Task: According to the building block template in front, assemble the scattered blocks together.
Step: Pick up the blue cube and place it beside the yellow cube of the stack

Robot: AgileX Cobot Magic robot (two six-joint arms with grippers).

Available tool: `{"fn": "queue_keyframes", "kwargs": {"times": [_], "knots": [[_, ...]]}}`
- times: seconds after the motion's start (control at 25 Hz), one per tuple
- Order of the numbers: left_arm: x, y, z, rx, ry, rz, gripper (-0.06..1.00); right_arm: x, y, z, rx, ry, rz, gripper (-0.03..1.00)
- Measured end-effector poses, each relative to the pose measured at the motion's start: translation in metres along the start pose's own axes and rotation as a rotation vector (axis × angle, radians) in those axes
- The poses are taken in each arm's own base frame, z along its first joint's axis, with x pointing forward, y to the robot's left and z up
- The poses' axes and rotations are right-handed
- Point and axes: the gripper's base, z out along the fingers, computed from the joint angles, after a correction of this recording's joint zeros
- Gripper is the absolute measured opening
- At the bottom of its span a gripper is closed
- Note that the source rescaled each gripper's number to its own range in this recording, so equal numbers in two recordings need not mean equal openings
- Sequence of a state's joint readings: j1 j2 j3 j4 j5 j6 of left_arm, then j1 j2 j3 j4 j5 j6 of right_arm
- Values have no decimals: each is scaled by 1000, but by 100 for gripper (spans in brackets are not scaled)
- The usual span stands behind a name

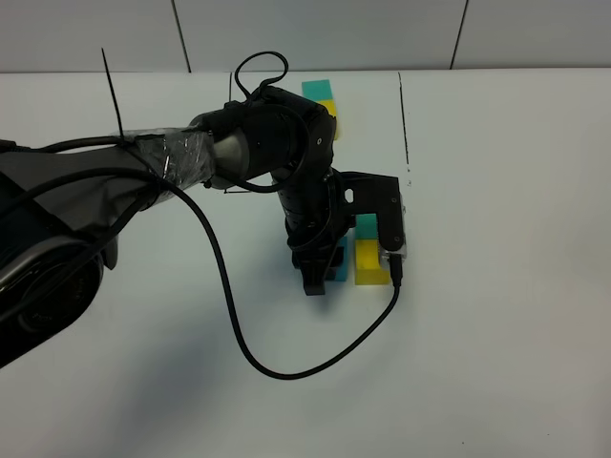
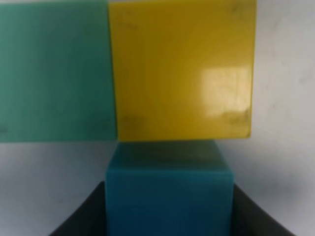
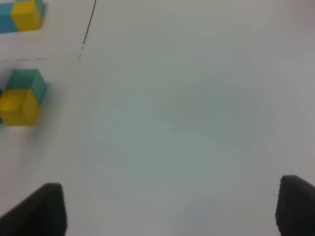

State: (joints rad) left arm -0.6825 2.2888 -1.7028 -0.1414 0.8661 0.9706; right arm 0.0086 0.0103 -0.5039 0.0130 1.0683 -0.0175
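Note:
My left gripper [image 1: 320, 277] reaches across to the table's middle and is shut on the sky-blue block [image 1: 336, 263]. In the left wrist view the blue block [image 2: 169, 196] sits between my dark fingers [image 2: 81, 219], close to the yellow block [image 2: 182, 69]. The teal-green block [image 2: 54, 69] touches the yellow one's side. In the exterior view the yellow block [image 1: 368, 263] lies right of the blue one, with the teal-green block [image 1: 366, 227] behind it. The template [image 1: 323, 98] is at the back, partly hidden by my arm. My right gripper [image 3: 167, 211] is open and empty over bare table.
A thin black drawn line [image 1: 403, 114] runs down the table right of the template. A black cable [image 1: 286, 370] loops over the table in front of the blocks. The right wrist view shows the template [image 3: 24, 14] and the yellow and teal-green blocks [image 3: 22, 98] far off.

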Motion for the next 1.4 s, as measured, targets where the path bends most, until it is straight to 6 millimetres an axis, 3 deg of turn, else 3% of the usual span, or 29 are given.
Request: {"fn": "queue_keyframes", "kwargs": {"times": [1.4], "knots": [[-1,-1,-1,9,-11,-32,0,0,0,0,0,0,0,73]]}}
